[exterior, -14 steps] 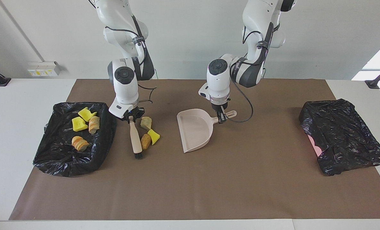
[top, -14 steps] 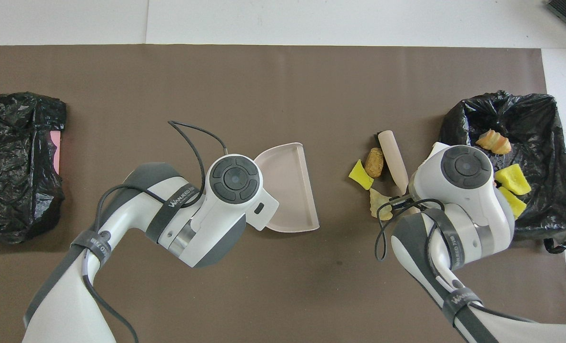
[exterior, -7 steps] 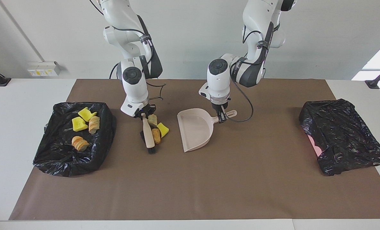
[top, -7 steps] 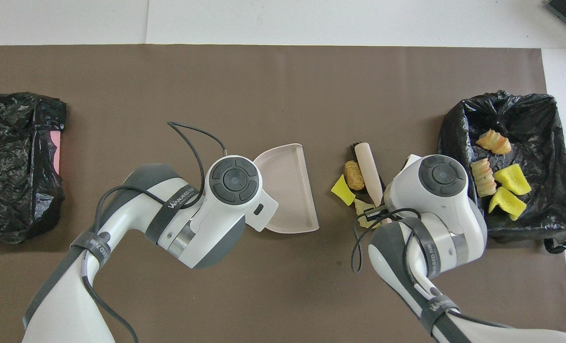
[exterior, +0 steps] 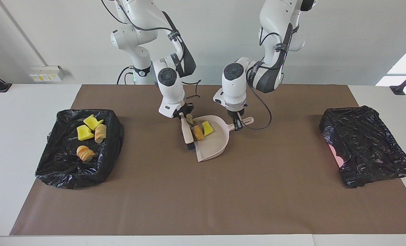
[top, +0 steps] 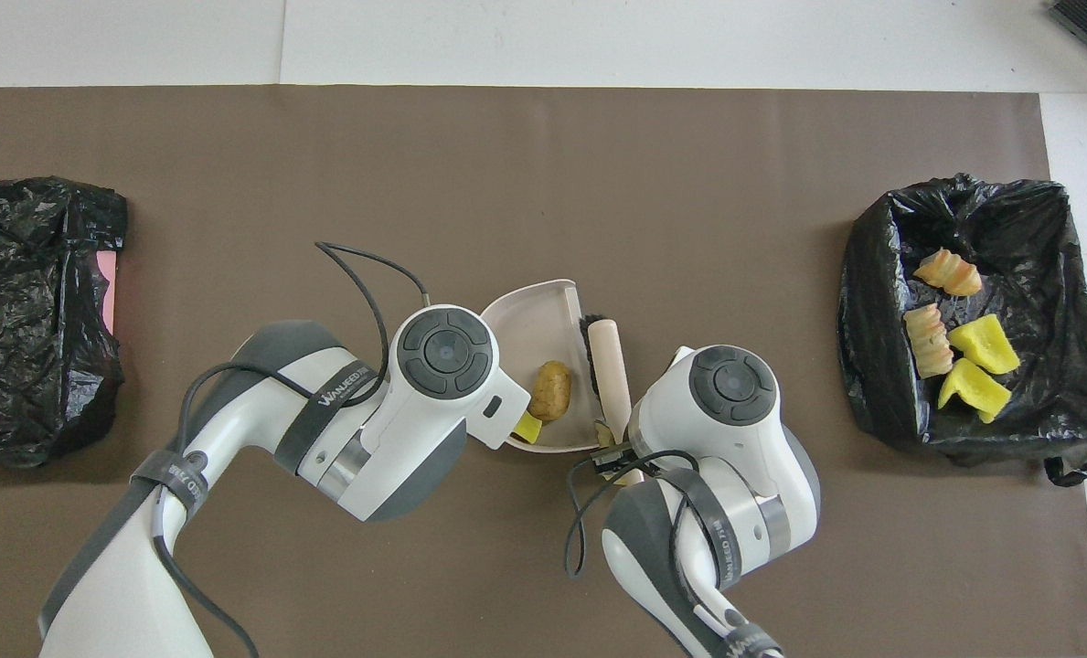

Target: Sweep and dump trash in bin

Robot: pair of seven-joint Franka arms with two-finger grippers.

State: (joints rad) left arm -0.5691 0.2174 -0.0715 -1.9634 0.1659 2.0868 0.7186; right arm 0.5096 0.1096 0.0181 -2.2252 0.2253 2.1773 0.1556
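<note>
Trash (exterior: 198, 132) now in dustpan (exterior: 213, 145), brown mat (exterior: 203, 191).

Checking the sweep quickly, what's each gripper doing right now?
Left gripper: shut on the dustpan handle.
Right gripper: shut on the brush handle, at the dustpan's mouth.

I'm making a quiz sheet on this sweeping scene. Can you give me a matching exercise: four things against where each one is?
Things:
1. brush
2. brown lump
3. dustpan handle
4. closed black bag

Places:
A. at the left arm's end of the table
B. in the left gripper
C. in the dustpan
D. in the right gripper, at the dustpan's mouth

Pairs: 1-D, 2-C, 3-B, 4-A
</note>
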